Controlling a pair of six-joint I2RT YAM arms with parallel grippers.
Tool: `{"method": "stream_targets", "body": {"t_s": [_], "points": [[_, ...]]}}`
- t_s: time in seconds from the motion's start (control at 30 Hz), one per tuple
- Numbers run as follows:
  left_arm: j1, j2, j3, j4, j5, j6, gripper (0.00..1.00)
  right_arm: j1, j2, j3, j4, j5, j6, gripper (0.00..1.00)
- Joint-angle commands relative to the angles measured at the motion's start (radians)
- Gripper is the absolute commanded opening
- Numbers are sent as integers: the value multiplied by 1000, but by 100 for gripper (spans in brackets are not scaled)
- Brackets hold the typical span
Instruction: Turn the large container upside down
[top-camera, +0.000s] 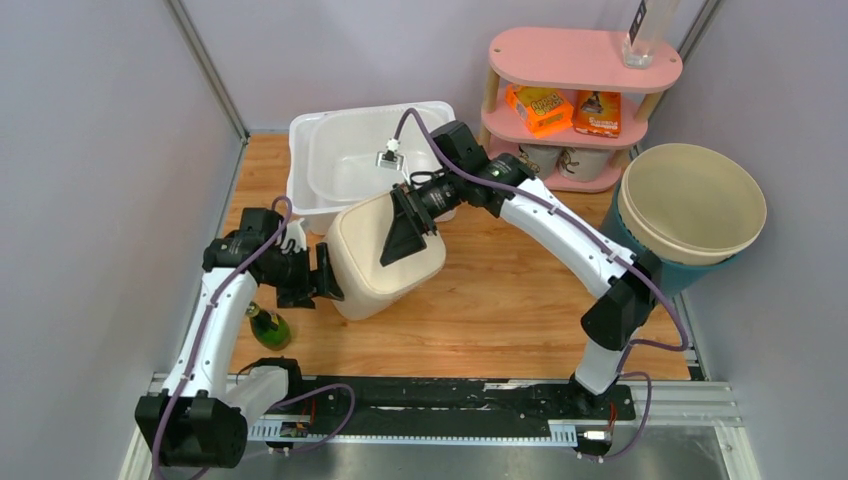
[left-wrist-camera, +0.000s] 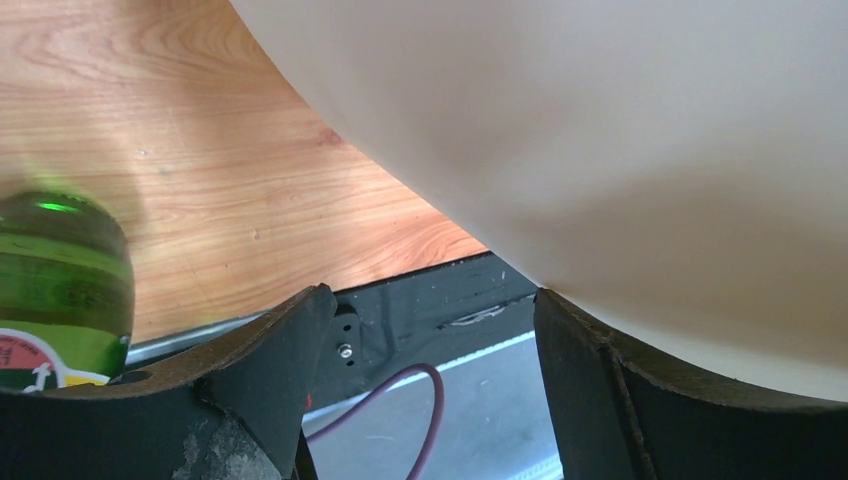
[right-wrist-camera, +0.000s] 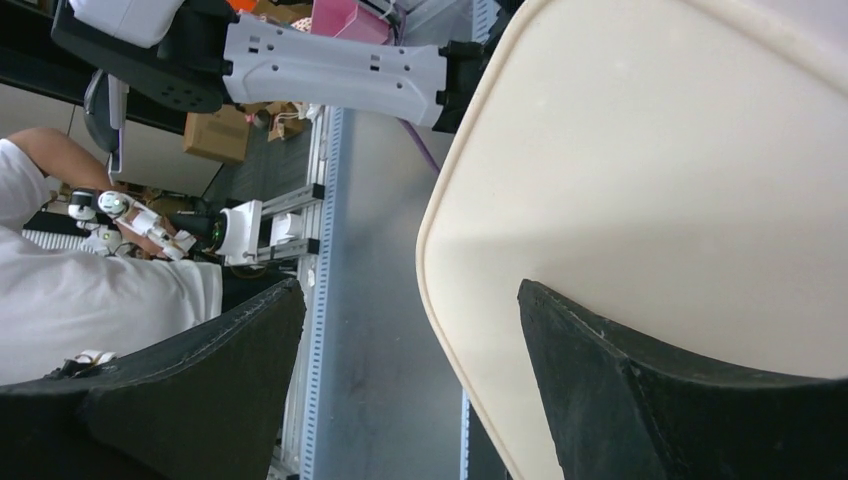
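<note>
The large cream container (top-camera: 385, 255) stands tilted on the wooden table, its flat bottom turned up and to the right. It fills the right part of the left wrist view (left-wrist-camera: 600, 130) and of the right wrist view (right-wrist-camera: 650, 170). My left gripper (top-camera: 318, 285) is open at its lower left side, and one finger (left-wrist-camera: 600, 390) touches the curved wall; the gap (left-wrist-camera: 432, 295) holds nothing. My right gripper (top-camera: 405, 235) is open over the flat bottom, with one finger (right-wrist-camera: 640, 390) lying against that face and the container's edge running between the jaws (right-wrist-camera: 410, 285).
A green bottle (top-camera: 268, 325) stands by the left arm, close beside the left finger (left-wrist-camera: 60, 280). A white tub (top-camera: 365, 160) sits behind the container. A pink shelf (top-camera: 570, 100) and a beige bowl on a teal bin (top-camera: 690, 205) stand at the right.
</note>
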Motion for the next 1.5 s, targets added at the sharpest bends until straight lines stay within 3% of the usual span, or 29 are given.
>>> {"method": "stream_targets", "body": {"t_s": [0.0,0.27,0.43,0.57,0.67,0.83,1.0,1.23,1.47], "points": [[4,-31,72,0,-8,40,84,-5,76,79,28,85,-12,88],[7,-63,232,-37,-73,109,85,-24,171,266,32,87,-19,88],[7,-87,292,-65,-60,161,87,-136,175,396,34,98,-25,92],[7,-91,361,-54,73,215,86,-247,81,240,19,293,-124,92],[6,-105,432,3,194,288,86,-285,4,82,21,484,-329,92],[6,-119,527,104,181,384,89,-292,-133,-206,23,476,-783,97],[6,-108,626,104,162,381,91,-278,-152,-339,41,452,-1092,100],[6,-109,646,70,99,405,92,-165,45,-220,68,420,-1130,91],[7,-86,689,45,-61,453,93,-8,124,-182,221,397,-1077,91]]}}
